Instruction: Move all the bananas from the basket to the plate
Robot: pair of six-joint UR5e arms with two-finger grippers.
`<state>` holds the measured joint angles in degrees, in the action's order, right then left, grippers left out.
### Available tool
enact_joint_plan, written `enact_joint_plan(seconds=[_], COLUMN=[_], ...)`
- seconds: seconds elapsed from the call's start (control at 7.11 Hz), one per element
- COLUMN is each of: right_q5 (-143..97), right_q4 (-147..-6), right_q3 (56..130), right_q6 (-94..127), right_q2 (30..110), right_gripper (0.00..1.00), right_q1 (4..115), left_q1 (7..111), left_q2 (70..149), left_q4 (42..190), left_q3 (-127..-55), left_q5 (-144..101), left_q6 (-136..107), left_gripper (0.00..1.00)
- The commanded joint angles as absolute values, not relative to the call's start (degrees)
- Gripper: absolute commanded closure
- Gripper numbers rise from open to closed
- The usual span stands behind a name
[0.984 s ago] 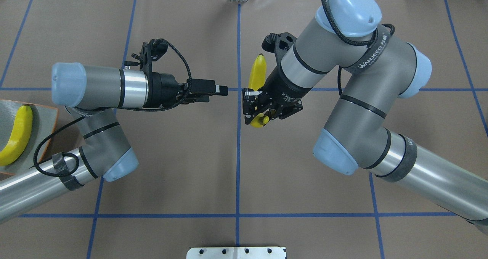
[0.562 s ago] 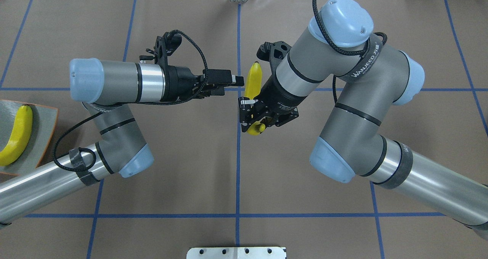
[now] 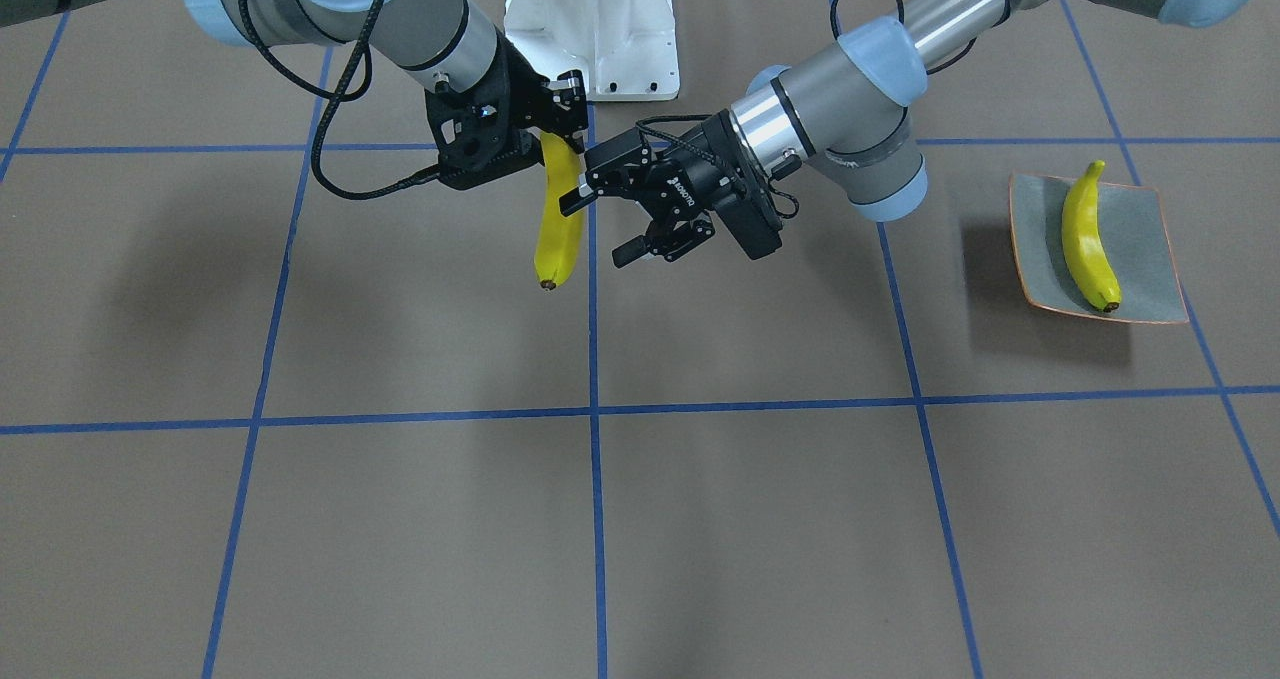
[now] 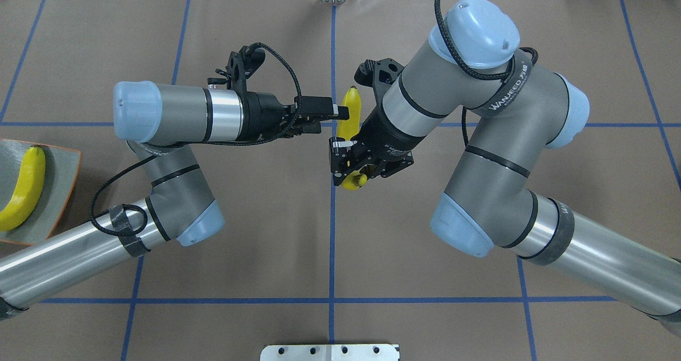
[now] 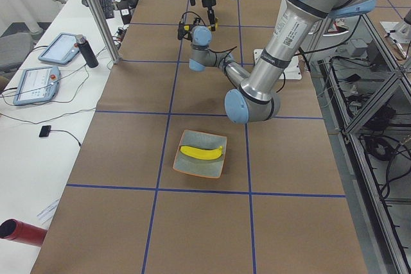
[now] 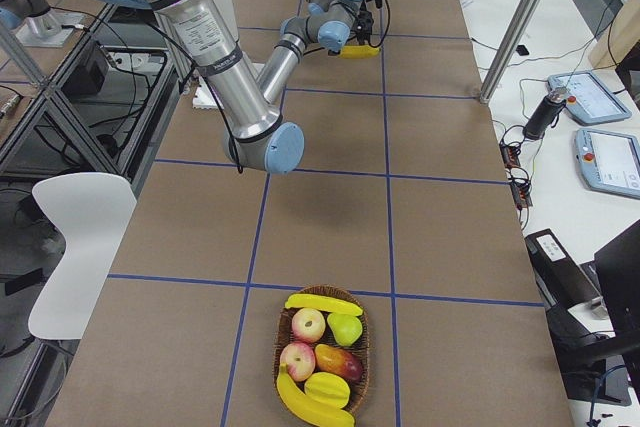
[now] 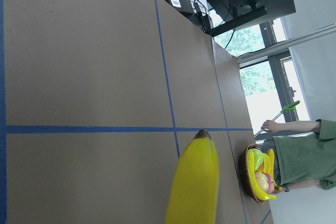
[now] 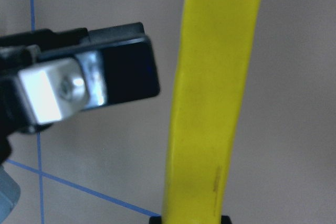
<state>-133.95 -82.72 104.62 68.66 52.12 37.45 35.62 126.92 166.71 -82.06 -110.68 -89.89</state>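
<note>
One glossy yellow banana hangs clenched in the right gripper; the left gripper, jaws spread, ought to straddle its middle before squeezing.

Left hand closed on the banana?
No: the left hand is open, fingers spread, while the right hand holds the banana.

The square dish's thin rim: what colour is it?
Orange, edging the grey-green square glazed dish; clearest in the front-facing view.
</note>
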Motion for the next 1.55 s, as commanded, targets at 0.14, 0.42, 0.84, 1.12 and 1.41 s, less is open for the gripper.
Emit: enact_joint_plan(seconds=[0.14,0.42,0.84,1.12,1.41], right_q5=[-133.9,-133.9,-133.9,-133.9,-133.9], right_q4=[-82.7,-82.7,-82.6,-82.5,-81.3], right_q3=[104.6,104.5,104.4,104.5,104.4], right_q6=[68.6,68.5,68.1,68.2,68.2], right_q2=[52.0,52.1,52.3,52.3,52.6], right_gripper=[1.00,1.00,1.00,1.00,1.00], right_q1=[37.4,37.3,37.1,37.1,37.1], left_q1=[34.1,33.8,32.7,32.7,32.7], left_q2=[127.5,128.1,129.0,128.9,128.8], left_q4=[166.4,166.2,166.2,166.3,166.4], left_q3=[-81.7,-81.5,-80.7,-80.2,-79.6], left_q5=[-110.7,-110.3,-108.2,-108.3,-108.4], left_q6=[-90.0,-90.1,-92.4,-92.4,-92.4], left_gripper=[0.00,0.01,0.16,0.53,1.00])
